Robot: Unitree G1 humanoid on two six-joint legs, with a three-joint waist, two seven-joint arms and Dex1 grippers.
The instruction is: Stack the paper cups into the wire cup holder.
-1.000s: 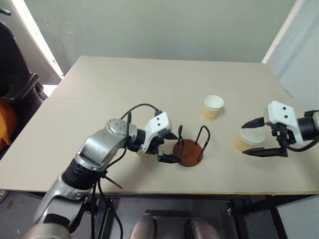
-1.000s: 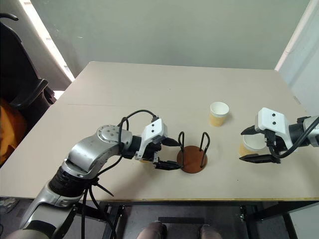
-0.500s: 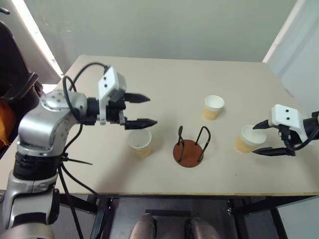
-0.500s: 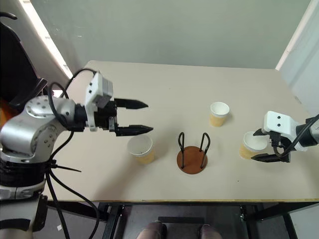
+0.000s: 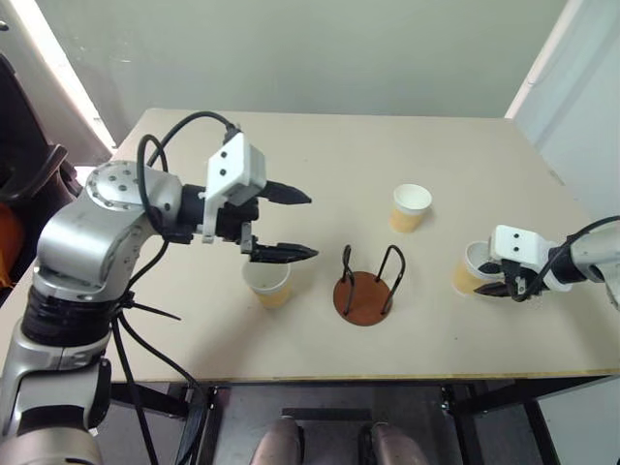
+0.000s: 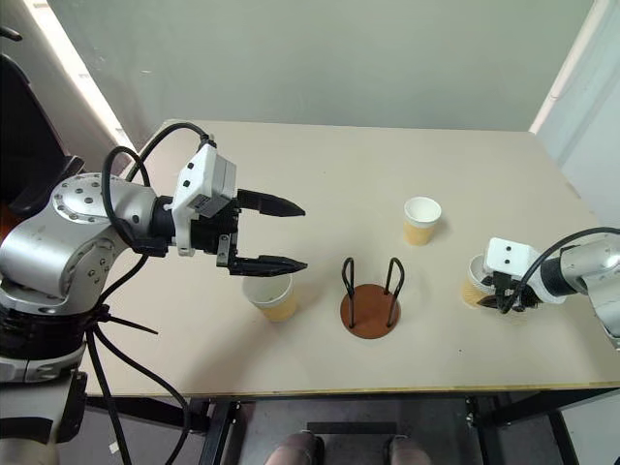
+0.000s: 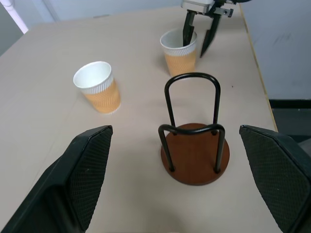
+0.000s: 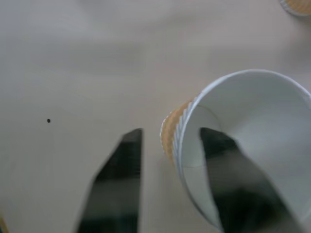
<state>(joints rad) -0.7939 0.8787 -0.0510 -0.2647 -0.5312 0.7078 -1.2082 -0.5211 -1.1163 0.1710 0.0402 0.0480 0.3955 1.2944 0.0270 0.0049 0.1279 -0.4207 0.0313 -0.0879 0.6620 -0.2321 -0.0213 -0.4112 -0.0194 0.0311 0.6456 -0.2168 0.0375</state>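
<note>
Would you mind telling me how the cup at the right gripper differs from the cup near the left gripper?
The right-hand cup has the right gripper straddling its wall, one finger inside and one outside; the left-hand cup stands untouched below the open left gripper. The right-hand cup sits farther from the wire cup holder. Both stand upright, tan with white rims.

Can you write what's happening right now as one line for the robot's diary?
left claw: open above near cup | right claw: straddling right cup wall | holder: empty | far cup: untouched

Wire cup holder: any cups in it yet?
Empty. The wire cup holder shows a bare disc between its loops; all three cups stand on the table.
</note>
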